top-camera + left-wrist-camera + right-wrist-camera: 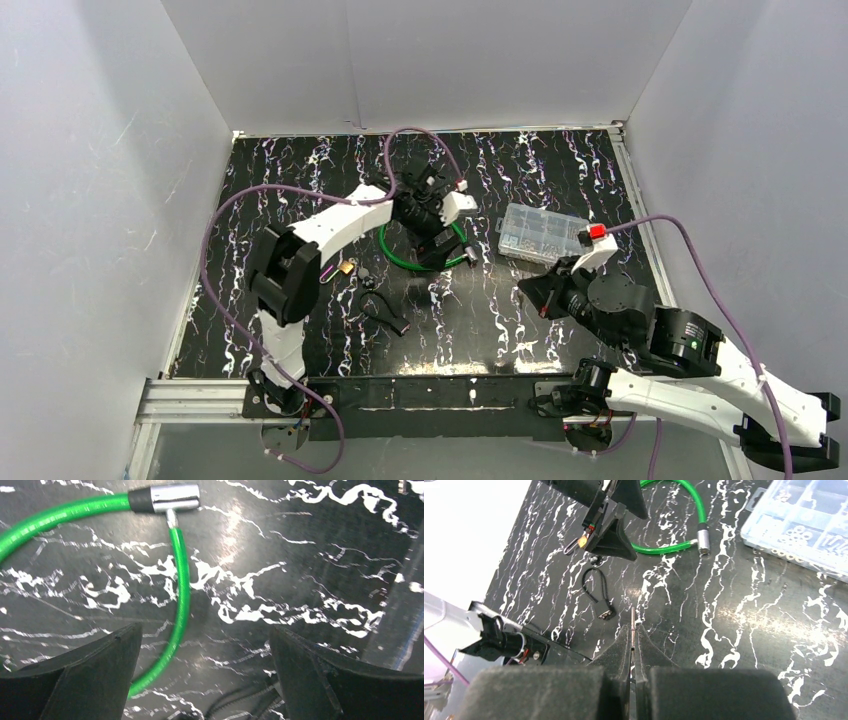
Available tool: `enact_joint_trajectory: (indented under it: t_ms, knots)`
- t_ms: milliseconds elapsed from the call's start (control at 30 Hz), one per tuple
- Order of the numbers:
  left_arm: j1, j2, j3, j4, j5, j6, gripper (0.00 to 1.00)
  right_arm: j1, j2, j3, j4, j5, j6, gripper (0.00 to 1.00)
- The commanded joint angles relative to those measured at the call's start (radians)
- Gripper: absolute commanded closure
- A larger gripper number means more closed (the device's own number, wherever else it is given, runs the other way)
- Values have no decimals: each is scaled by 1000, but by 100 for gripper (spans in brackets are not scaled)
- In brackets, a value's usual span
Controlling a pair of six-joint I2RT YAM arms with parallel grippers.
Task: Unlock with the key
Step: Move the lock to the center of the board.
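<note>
A green cable lock [400, 256] lies looped on the black marbled table, its chrome end [172, 499] at the top of the left wrist view. My left gripper [205, 645] is open and empty, hovering just above the cable [180, 595]; in the top view it [437, 252] hangs over the loop. My right gripper [632, 630] is shut on a thin key [632, 616], whose blade sticks out edge-on past the fingertips. It [530, 290] sits right of the loop, above the table. A small brass padlock [346, 267] lies left of the loop.
A clear plastic parts box [540, 232] sits at the right, also in the right wrist view [804, 520]. A black cable-loop padlock lies in front of the brass padlock. White walls enclose the table on three sides.
</note>
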Motion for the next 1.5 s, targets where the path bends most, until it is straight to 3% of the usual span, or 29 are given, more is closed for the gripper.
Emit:
enact_joint_trajectory:
  t_ms: [0,333,467,567,867,1000,1067,1167,1233,1400,1467]
  knots:
    - [-28,73,85,29,-75,39,2,-3,-12,18,-50,107,62,99]
    - [-54,179,37,115,-44,62,24,-9,-20,8,-6,184,14,99]
    - [-74,184,-7,162,-48,66,44,-17,-20,11,32,193,-21,99]
    - [-81,198,-6,167,-47,35,65,-25,-15,11,46,191,-43,99]
    - [-152,88,-179,221,-54,-166,78,-56,-3,22,45,175,-73,99]
    - [-175,24,-226,219,-49,-340,62,-60,-3,4,48,163,-62,99]
    - [-186,5,-236,205,-52,-393,46,-64,-3,-8,53,159,-55,99]
    - [-187,-12,-206,157,-49,-424,15,-69,-3,-22,58,154,-49,99]
    - [-184,-16,-140,79,-18,-338,2,-74,-4,-27,59,151,-47,99]
    - [-113,-2,70,-112,163,90,2,-89,-14,-29,60,143,-51,99]
    - [-87,50,176,-182,164,269,2,-94,-18,-30,66,142,-56,99]
